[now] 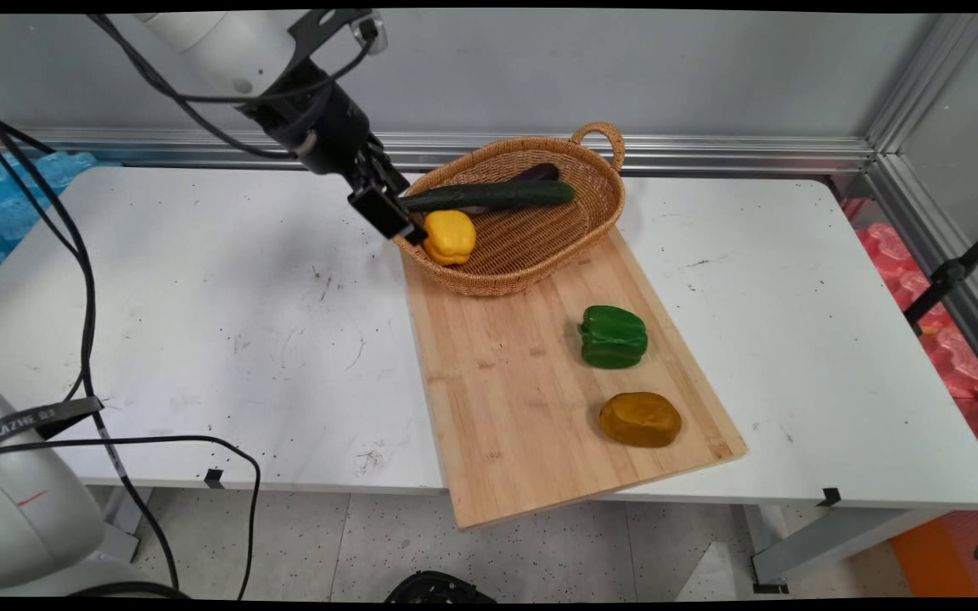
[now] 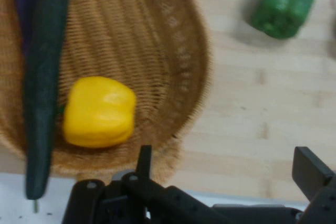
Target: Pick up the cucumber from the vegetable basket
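Observation:
My black gripper [image 1: 398,222] hangs open above the left rim of a wicker basket [image 1: 540,255], with nothing between its fingers. A yellow bell pepper [image 1: 449,237] lies in the basket well below the fingertips. A long dark green cucumber [image 1: 489,196] rests across the basket, and a purple eggplant [image 1: 533,174] lies behind it. In the hand view the gripper [image 2: 228,162] is spread wide over the basket rim [image 2: 197,72] and the board, with the yellow pepper [image 2: 98,111] to the upper left and the cucumber [image 2: 44,82] along the left side.
The basket stands on the far end of a wooden cutting board [image 1: 514,399]. A green bell pepper [image 1: 613,337] and a brown-orange lump [image 1: 640,419] lie on the board nearer the front. The green pepper [image 2: 283,4] also shows in the hand view. Black cables hang at the left.

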{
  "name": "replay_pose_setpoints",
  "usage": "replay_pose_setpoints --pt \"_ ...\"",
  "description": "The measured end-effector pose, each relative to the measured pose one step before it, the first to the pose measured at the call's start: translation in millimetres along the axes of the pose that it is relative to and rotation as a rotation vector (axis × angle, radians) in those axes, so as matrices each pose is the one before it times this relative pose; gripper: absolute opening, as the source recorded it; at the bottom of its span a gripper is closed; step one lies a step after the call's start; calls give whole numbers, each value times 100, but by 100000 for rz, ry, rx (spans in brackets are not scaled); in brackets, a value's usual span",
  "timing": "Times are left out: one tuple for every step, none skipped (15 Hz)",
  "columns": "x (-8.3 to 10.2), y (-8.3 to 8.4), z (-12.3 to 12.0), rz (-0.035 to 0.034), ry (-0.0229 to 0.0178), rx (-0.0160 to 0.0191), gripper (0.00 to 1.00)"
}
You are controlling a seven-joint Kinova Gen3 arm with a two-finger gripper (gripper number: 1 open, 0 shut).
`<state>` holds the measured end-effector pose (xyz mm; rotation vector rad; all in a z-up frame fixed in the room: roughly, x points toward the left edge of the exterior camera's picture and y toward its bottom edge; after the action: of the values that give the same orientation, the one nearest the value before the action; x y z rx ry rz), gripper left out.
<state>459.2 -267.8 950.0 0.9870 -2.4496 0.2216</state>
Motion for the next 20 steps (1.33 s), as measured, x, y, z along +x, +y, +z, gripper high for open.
replay_pose_setpoints --pt "173 -508 56 -2330 505 1270 100" --pt "292 -492 104 -1187 558 1466 100" --pt "318 -427 231 -742 315 1148 100" --pt "504 -567 478 -819 304 1403 100" --pt "376 -341 390 -339 173 832 100" --pt "528 -487 629 -385 97 1134 100" --pt "320 -303 411 -216 8 696 100" --pt "481 -416 629 -257 -22 1028 100" --pt "547 -492 799 -339 -149 1154 100" --pt "465 -440 734 -287 -156 1087 100" --pt "370 -331 608 -197 -190 852 100" --pt "434 -387 775 -141 -280 1012 100" --pt "414 -341 779 -67 -315 936 100" --pt "453 -351 934 -77 -449 919 100" --pt "431 -283 988 119 -529 803 100" --pt "332 -214 851 168 -491 654 100" --pt "206 -119 578 162 -393 411 100" --pt "325 -178 1014 246 -706 647 100" --pt "231 -111 860 194 -696 467 100" --pt "138 -62 580 96 -460 282 100"
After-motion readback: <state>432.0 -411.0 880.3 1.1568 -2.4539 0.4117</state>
